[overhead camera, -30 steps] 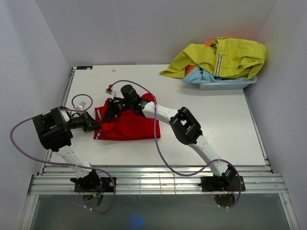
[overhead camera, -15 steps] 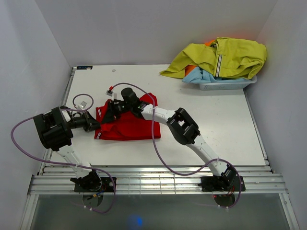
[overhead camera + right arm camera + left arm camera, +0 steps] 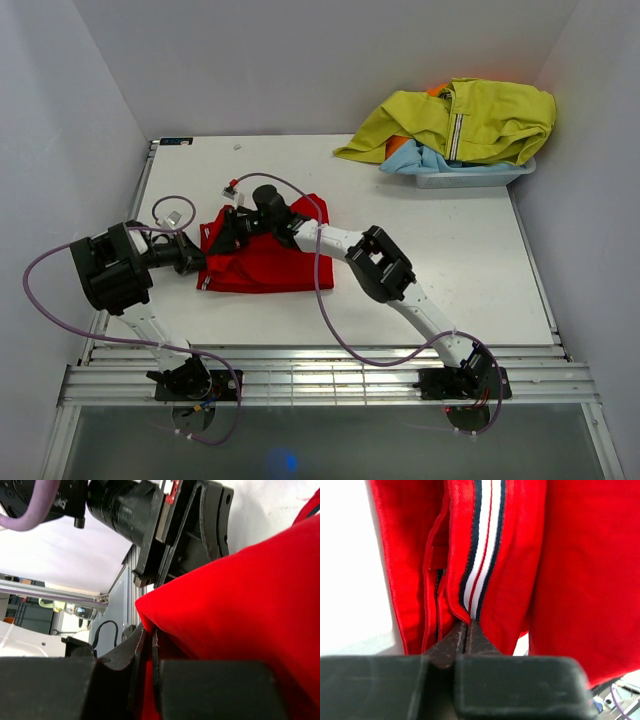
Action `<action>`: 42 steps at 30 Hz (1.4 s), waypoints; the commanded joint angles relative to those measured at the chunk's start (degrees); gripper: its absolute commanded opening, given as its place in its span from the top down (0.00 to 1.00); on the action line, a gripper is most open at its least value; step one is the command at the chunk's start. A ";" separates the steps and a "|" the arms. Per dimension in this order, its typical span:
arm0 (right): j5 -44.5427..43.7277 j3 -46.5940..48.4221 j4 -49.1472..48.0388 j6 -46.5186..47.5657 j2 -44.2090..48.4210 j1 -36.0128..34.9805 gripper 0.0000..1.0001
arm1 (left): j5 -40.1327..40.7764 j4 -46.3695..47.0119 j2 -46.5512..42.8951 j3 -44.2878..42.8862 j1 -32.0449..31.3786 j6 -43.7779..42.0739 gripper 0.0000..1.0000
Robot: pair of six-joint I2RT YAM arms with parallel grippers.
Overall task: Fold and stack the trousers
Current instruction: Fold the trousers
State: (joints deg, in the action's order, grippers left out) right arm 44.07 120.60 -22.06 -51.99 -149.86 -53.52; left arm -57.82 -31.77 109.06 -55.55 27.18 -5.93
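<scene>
Over the table [image 3: 450, 250], both pinching the trousers [image 3: 270, 268], our right gripper [image 3: 224, 230] has swept toward the left gripper [image 3: 200, 263], closing the fold.

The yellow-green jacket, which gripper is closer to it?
Right. The right gripper pinches the trousers at their far left part, well left of the jacket; the left gripper pinches their near left edge, farther off.

White table [image 3: 450, 260], folded red trousers [image 3: 270, 270] left of centre, pale bin [image 3: 470, 180] at far right corner — heaped with clothes [image 3: 480, 120]
</scene>
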 commanded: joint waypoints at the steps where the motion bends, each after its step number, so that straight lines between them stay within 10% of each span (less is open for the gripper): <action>1: -2.86 0.61 -7.72 -1.80 -1.05 -0.97 0.92 | 5.78 0.74 -0.95 1.32 -1.78 -0.92 0.87; 6: -2.94 -2.82 -11.60 -4.44 -2.10 -1.41 0.87 | 10.62 0.74 -3.49 1.23 -0.11 1.89 0.45; 10: -3.03 -2.82 -11.60 -3.03 -1.84 -1.41 0.57 | 15.18 0.66 -9.80 0.54 4.97 4.70 0.05; 14: -1.63 -4.57 -14.14 -4.78 -0.26 -1.41 0.26 | 18.18 -1.27 -14.03 -1.75 9.55 4.88 0.03; 20: -0.13 -6.86 -16.52 -4.71 4.57 -1.41 0.11 | 17.66 -3.47 -16.86 -3.33 14.48 2.95 0.03; 25: 4.42 -10.37 -18.44 -4.00 9.84 0.34 0.14 | 14.42 -1.89 -20.80 -4.48 18.08 3.39 0.07; 30: 9.71 -16.43 -14.82 1.95 19.05 5.43 0.27 | -5.43 -13.52 -21.78 -11.48 14.95 -9.94 0.32; 34: 9.63 -25.30 2.27 16.90 28.38 10.44 0.28 | -5.81 -21.58 -21.43 -13.63 5.88 -20.34 0.46; 42: 7.96 -41.31 14.76 31.84 35.78 16.60 0.26 | 2.16 -13.68 -14.15 -4.75 1.74 -12.79 0.40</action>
State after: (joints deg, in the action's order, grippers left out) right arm 52.25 83.53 -16.78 -29.47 -113.38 -35.81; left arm -58.92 -47.31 92.07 -62.98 27.86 -19.64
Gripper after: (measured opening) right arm 0.737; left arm 0.587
